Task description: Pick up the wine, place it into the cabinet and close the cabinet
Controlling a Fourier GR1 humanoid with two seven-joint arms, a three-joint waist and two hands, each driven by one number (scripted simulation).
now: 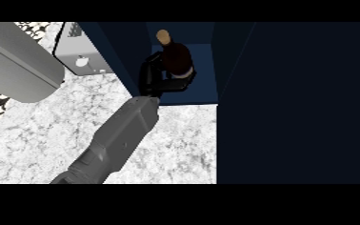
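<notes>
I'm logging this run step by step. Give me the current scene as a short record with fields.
wine bottle: upright inside the cabinet, cork at the top
hand: one black hand curled round the bottle, forearm reaching in from the lower left; which hand it is cannot be told
cabinet: dark blue, open
cabinet door: swung open at the right
counter: pale speckled stone
grey appliance: left of the cabinet
</notes>
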